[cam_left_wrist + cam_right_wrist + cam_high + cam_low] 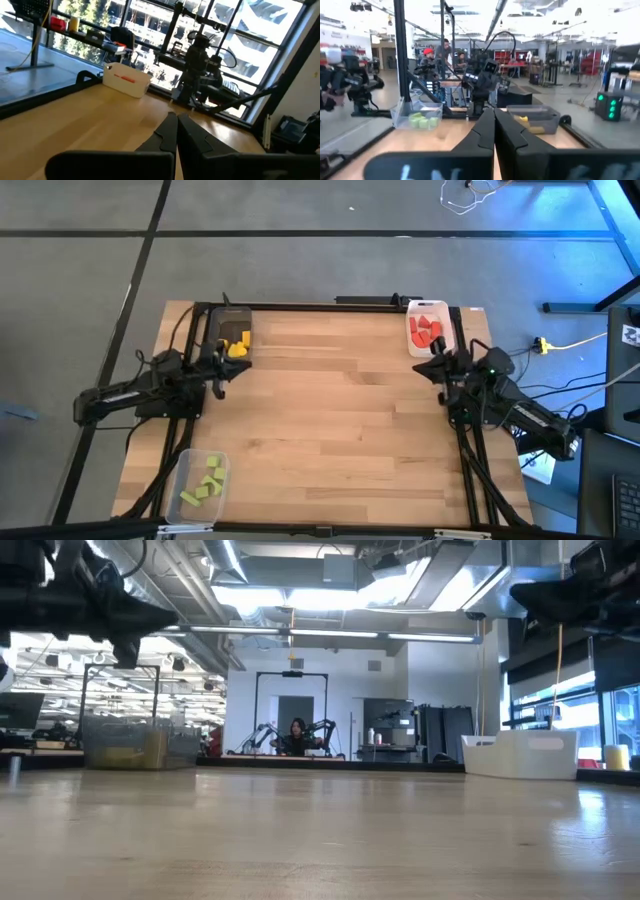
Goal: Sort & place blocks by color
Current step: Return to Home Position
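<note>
From above, the red blocks (427, 330) in the white tray (428, 303), the yellow blocks (238, 346) in the dark tray (232, 312) and the green blocks (203, 480) in the clear tray (190, 465) were small, but some could be told apart by shape. At table height the white tray's wall hid what lay inside, the yellow blocks showed only as a blur through the dark tray, and the left arm (90, 600) and right arm (580, 585) were cut off by the top edge, leaving only dark blurred shapes.
</note>
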Robot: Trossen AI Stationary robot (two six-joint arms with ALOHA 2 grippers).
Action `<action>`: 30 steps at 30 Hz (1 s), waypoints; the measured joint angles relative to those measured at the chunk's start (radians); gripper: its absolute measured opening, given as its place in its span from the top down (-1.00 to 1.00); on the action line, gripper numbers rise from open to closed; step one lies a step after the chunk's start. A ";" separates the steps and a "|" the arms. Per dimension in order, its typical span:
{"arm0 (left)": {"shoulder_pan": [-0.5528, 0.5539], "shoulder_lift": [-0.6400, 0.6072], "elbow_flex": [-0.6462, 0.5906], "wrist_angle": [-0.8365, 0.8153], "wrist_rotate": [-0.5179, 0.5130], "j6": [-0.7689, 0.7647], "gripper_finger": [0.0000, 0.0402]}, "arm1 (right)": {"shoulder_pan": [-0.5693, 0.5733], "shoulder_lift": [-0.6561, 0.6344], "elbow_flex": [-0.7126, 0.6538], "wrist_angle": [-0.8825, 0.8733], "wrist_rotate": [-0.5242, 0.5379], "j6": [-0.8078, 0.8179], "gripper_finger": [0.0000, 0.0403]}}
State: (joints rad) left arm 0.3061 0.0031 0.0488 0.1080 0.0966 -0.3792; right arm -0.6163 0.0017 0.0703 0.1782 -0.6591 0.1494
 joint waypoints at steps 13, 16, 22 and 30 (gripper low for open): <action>0.000 0.002 -0.041 0.067 -0.006 0.192 1.00 | 0.000 0.002 -0.063 0.058 -0.035 -0.152 1.00; 0.000 0.002 -0.041 0.067 -0.006 0.205 1.00 | 0.000 0.002 -0.063 0.058 -0.033 -0.155 1.00; 0.000 0.002 -0.041 0.045 -0.008 0.207 1.00 | 0.000 0.002 -0.063 0.057 -0.033 -0.091 1.00; 0.000 0.002 -0.040 0.017 -0.061 0.270 1.00 | 0.000 0.002 -0.062 0.056 -0.033 -0.076 1.00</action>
State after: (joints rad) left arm 0.3061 0.0051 0.0086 0.1254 0.0358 -0.1097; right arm -0.6163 0.0036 0.0078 0.2344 -0.6918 0.0734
